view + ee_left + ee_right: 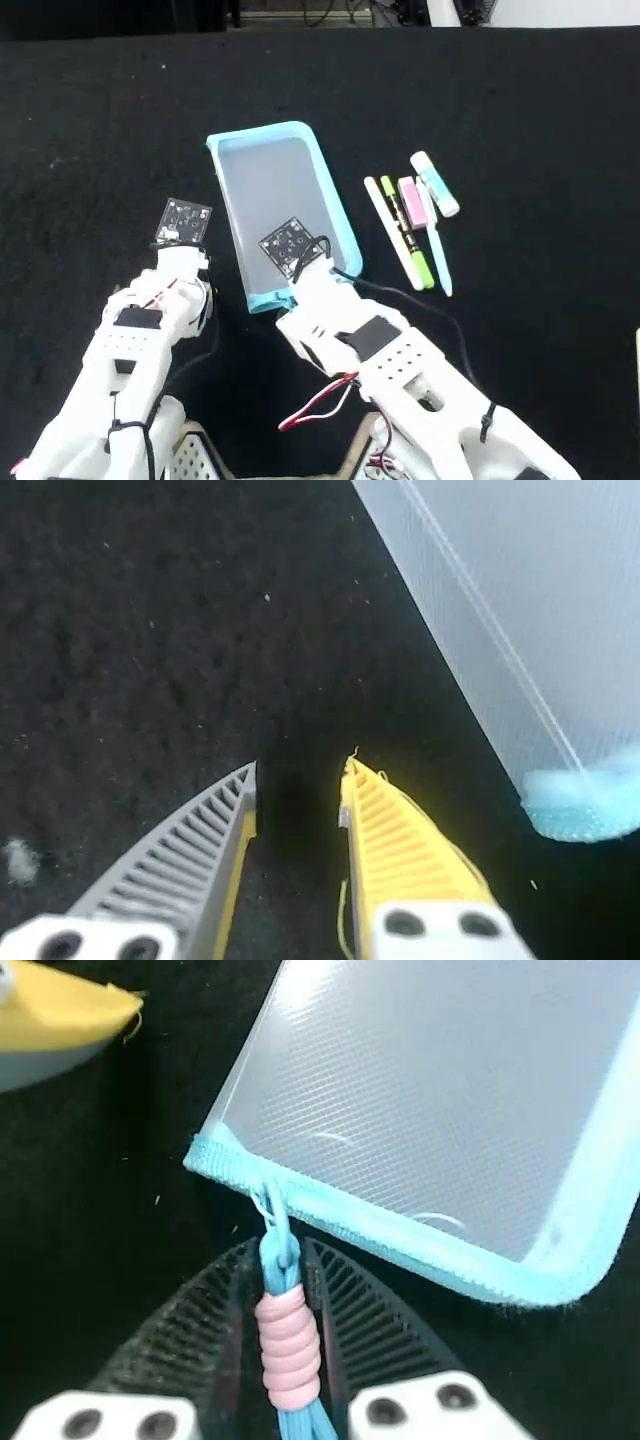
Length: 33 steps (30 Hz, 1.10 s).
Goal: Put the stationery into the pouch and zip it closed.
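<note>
A translucent pouch (272,190) with light blue trim lies flat mid-table. Its zipper pull (288,1345), a blue cord with a pink bead, hangs off a corner of the pouch (430,1090). My right gripper (282,1260) is shut on that cord, at the pouch's near end (300,285). My left gripper (300,770) is open and holds nothing, low over the black cloth just left of the pouch's near corner (575,805). To the right of the pouch lie a white pen (392,232), a green highlighter (405,235), a pink eraser (411,203), a white-and-teal marker (435,185) and a light blue pen (438,250).
Black cloth (520,110) covers the whole table. The left arm's yellow fingertip (60,1010) shows close to the pouch corner in the right wrist view. Red and black cables (320,400) hang by the right arm's base.
</note>
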Each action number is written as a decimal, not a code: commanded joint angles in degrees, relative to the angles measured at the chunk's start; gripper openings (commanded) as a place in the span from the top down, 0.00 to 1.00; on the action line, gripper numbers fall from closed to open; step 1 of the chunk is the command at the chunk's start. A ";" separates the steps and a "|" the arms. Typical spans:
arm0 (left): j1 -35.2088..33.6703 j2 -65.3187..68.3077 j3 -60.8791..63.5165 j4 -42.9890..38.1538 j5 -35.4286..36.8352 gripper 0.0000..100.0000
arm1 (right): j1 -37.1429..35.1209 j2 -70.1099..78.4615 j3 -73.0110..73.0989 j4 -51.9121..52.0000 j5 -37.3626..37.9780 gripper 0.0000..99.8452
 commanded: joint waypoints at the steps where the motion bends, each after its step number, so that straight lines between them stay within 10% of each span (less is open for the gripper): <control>1: -0.22 -1.76 -1.71 -0.79 0.62 0.86 | 0.79 -2.07 -1.36 -1.23 0.70 0.99; 20: -2.33 -47.03 10.33 14.15 6.33 0.86 | -5.63 -1.71 -8.92 -13.54 2.64 0.99; 33: 1.45 -52.22 3.74 27.60 6.15 0.80 | -5.63 -1.71 -7.08 -13.80 2.37 0.99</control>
